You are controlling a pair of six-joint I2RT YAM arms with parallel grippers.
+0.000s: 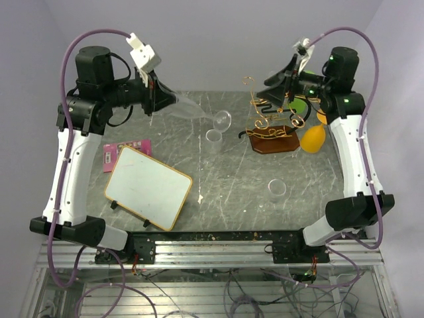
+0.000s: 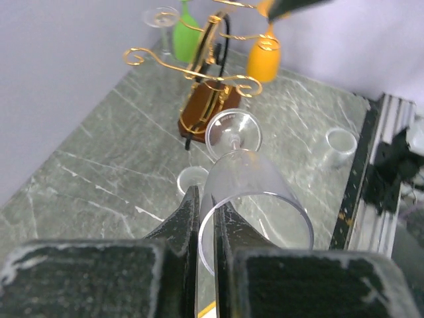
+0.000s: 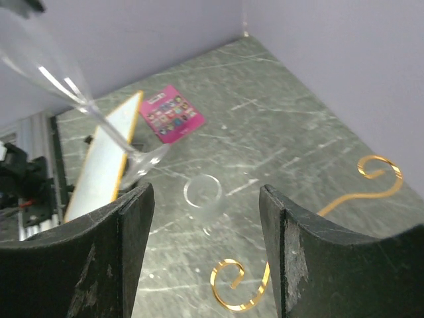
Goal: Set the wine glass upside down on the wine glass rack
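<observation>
My left gripper [image 1: 171,101] [image 2: 207,212] is shut on the rim of the clear wine glass [image 1: 222,119] [image 2: 255,192]. One finger is inside the bowl and one outside. The glass is held nearly level above the table, its round foot pointing at the wine glass rack [image 1: 275,126] [image 2: 212,86], a gold and black wire stand on a brown wooden base. My right gripper [image 1: 270,91] [image 3: 205,199] hangs open over the rack's gold scrolls [image 3: 232,285], empty. The glass's stem and foot [image 3: 142,162] show just beyond its left finger.
An orange glass [image 1: 313,138] [image 2: 264,59] and a green one [image 1: 298,105] [image 2: 185,33] hang on the rack. Two small clear cups [image 1: 213,139] [image 1: 277,189] sit on the table. A whiteboard [image 1: 149,187] and a pink card [image 1: 126,151] lie at the left.
</observation>
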